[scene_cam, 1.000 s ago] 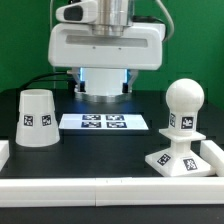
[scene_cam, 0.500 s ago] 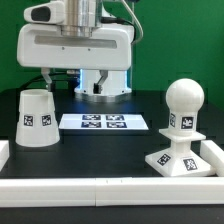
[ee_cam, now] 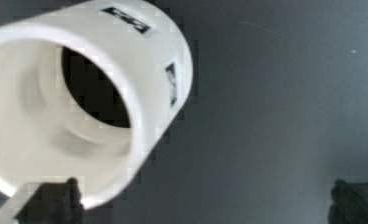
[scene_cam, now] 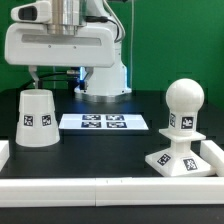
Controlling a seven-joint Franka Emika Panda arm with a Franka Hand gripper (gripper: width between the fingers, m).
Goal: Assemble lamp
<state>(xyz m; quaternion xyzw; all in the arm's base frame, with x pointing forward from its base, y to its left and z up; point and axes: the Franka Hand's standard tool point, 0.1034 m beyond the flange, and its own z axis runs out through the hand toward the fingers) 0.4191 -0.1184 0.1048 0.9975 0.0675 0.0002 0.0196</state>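
Observation:
The white cone shade [scene_cam: 36,118] stands on the black table at the exterior view's left, a tag on its side. The round-headed bulb [scene_cam: 184,107] stands upright in the low square base [scene_cam: 185,157] at the exterior view's right. My gripper hangs above the shade; its fingers show below the white hand body [scene_cam: 65,45] in the exterior view. In the wrist view the shade [ee_cam: 83,100] fills much of the picture with its open top toward the camera. My gripper [ee_cam: 204,205] is open and empty, one fingertip [ee_cam: 53,203] overlapping the shade's rim.
The marker board [scene_cam: 104,122] lies flat between shade and base. White rails [scene_cam: 90,186] border the table's front and both sides. The arm's white pedestal [scene_cam: 102,80] stands at the back.
The gripper has moved steadily toward the exterior view's left, from above the marker board to above the shade. The lamp parts have not moved.

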